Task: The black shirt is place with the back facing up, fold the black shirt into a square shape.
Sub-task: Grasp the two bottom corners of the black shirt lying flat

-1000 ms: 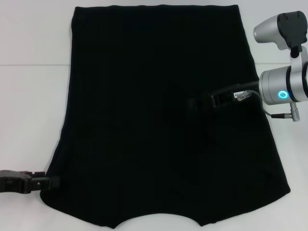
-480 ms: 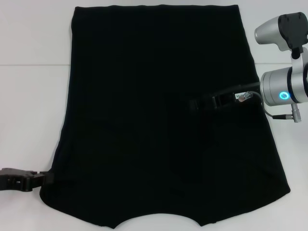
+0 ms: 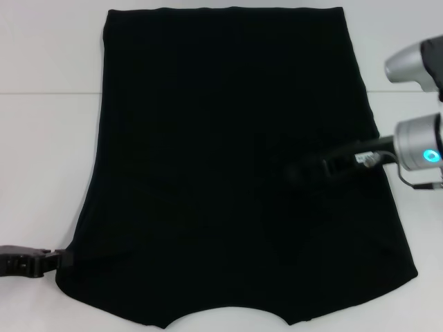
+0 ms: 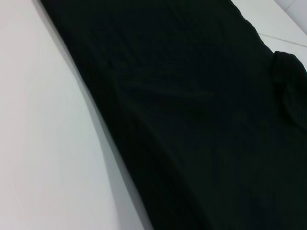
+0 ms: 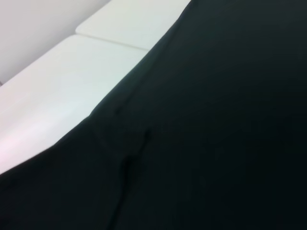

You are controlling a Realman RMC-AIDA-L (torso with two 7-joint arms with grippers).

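The black shirt (image 3: pixel 221 138) lies flat on the white table (image 3: pixel 48 138), plain side up, with its curved neckline at the near edge. It also fills most of the left wrist view (image 4: pixel 192 96) and the right wrist view (image 5: pixel 216 120). My left gripper (image 3: pixel 64 259) is low at the near left, its tip at the shirt's near left corner. My right gripper (image 3: pixel 296 171) reaches in from the right and hovers over the shirt's right half, black against the black cloth.
A seam in the table surface (image 3: pixel 41 95) runs across behind the shirt's middle. Bare white table (image 4: pixel 38 143) lies to the left of the shirt, and more (image 5: pixel 72 62) shows beyond its edge in the right wrist view.
My left gripper has closed and risen slightly, still at the shirt's corner. My right arm has shifted to the right and a little nearer, carrying its gripper towards the shirt's right edge.
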